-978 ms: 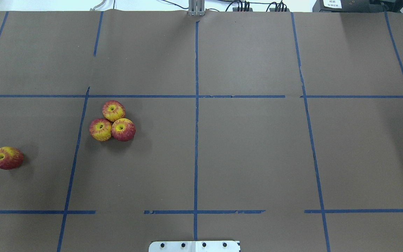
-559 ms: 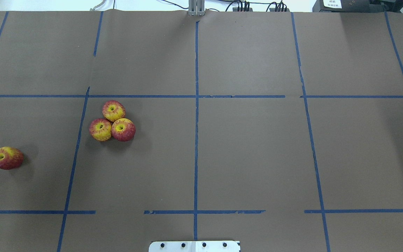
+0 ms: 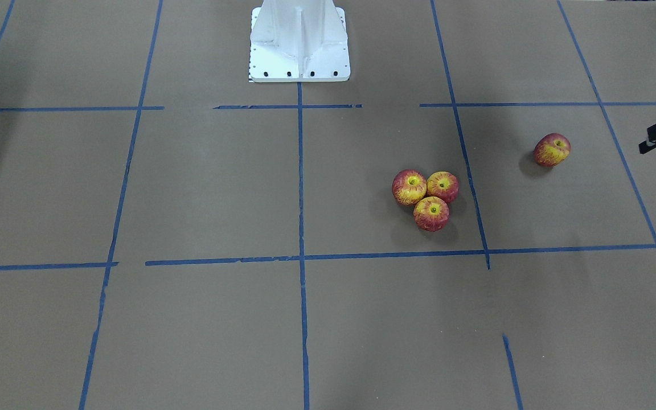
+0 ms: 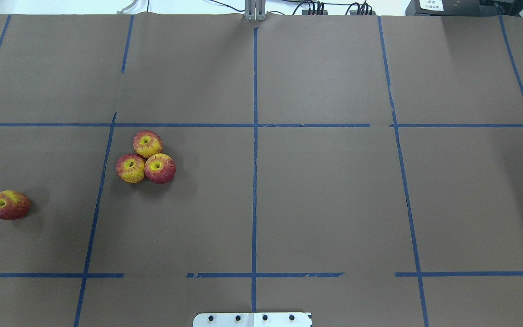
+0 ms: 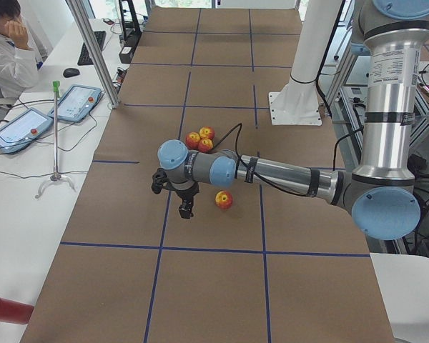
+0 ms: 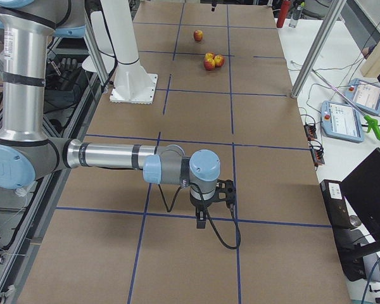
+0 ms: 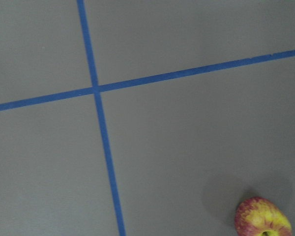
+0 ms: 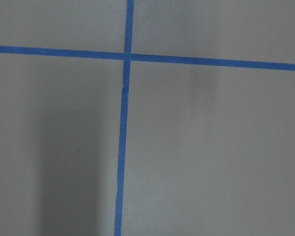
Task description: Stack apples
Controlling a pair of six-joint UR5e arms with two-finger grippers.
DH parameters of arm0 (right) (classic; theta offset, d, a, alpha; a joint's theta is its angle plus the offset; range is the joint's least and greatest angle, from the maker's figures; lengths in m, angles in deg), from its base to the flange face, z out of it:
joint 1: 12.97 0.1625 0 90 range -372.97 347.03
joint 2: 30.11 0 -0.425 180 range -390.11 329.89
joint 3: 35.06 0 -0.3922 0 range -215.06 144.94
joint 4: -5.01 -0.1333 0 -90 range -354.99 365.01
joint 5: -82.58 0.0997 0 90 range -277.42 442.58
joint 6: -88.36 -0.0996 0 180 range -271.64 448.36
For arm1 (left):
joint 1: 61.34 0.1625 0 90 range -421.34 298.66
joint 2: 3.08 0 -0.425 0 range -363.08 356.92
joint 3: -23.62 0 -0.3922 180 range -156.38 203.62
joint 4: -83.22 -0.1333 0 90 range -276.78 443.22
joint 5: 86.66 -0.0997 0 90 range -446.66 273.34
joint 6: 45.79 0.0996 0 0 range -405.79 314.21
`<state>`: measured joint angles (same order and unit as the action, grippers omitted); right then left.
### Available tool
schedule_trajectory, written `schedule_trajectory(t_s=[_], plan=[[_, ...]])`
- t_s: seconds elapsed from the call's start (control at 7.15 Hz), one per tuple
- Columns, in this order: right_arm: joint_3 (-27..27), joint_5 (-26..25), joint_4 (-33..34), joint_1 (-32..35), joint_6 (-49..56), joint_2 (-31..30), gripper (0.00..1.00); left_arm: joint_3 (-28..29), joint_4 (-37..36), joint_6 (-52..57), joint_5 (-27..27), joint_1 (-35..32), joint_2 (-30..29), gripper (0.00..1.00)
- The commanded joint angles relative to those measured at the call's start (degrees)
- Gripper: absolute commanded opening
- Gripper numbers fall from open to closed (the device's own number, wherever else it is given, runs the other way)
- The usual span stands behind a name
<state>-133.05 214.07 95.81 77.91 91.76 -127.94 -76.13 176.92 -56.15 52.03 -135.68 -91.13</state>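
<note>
A small round red apple streaked yellow lies tilted and alone on the brown paper surface, near the robot's left. Farther off, three matching apples sit touching: four in all. Neither the left fingers nor the right fingers show their spread clearly.

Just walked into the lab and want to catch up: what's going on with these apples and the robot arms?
Nothing is held yet. On the table, three apples sit touching in a cluster, none stacked. A fourth apple lies alone, and the left gripper hovers beside it. The right gripper hangs far from all the fruit.
</note>
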Motion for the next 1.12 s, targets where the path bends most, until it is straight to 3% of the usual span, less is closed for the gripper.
schedule_trajectory(t_s=[0.0,0.14,0.56,0.98], plan=[[0.0,0.0,0.0,0.0,-0.1,0.0,1.0,-0.9,24.8,-20.0,-2.5,9.3,9.3,1.0],[0.0,0.0,0.0,0.0,0.0,0.0,1.0,-0.7,31.7,-29.6,-2.7,14.3,10.3,1.0],[0.0,0.0,0.0,0.0,-0.1,0.0,1.0,-0.1,32.7,-34.7,-8.8,19.2,10.6,1.0],[0.0,0.0,0.0,0.0,-0.1,0.0,1.0,0.1,32.8,-35.3,-8.8,20.7,9.9,1.0]])
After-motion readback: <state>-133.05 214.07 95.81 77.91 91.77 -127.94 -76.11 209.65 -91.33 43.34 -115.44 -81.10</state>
